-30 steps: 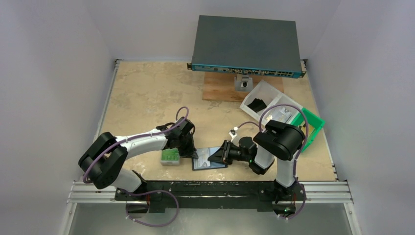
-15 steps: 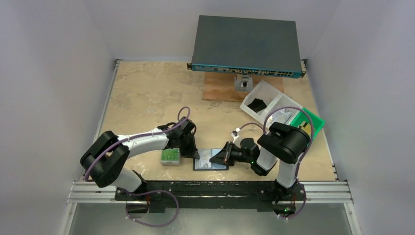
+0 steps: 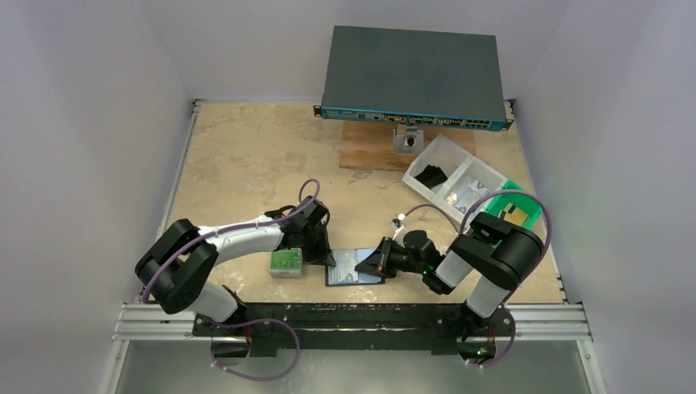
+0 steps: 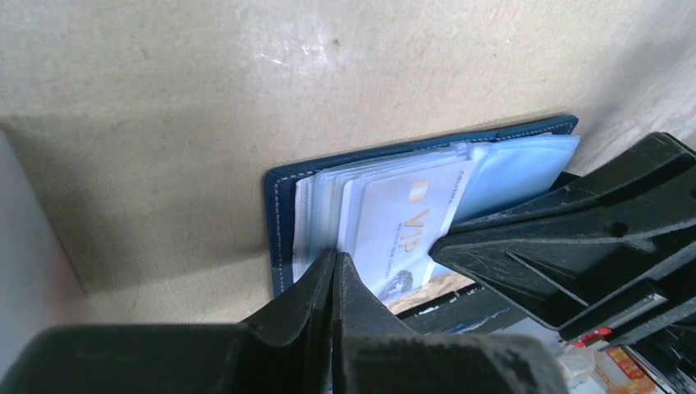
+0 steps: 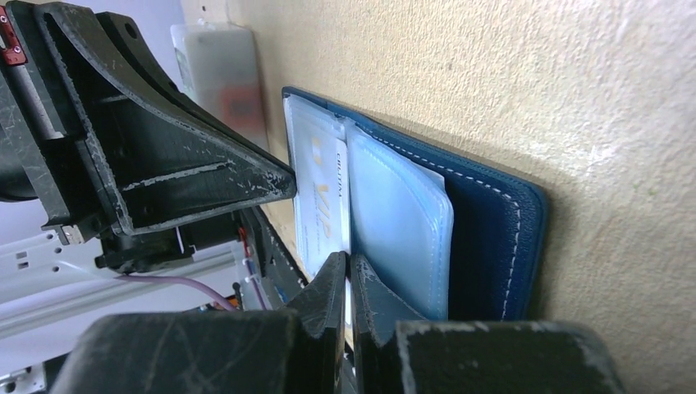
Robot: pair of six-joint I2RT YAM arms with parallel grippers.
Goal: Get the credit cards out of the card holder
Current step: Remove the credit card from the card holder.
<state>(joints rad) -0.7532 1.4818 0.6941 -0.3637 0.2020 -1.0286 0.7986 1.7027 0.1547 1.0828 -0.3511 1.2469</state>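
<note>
The card holder [image 3: 354,269] lies on the table [image 3: 246,164] at six o'clock, credit cards [image 4: 402,222] inside. A case [image 3: 286,263] sits at its nine o'clock, a network switch [image 3: 410,74] at twelve, a tray [image 3: 447,168] toward two.

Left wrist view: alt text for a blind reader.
Open navy card holder on a table, a VIP card in its clear sleeves. The shut left gripper sits at its near edge; the right gripper points in from the right.
</note>
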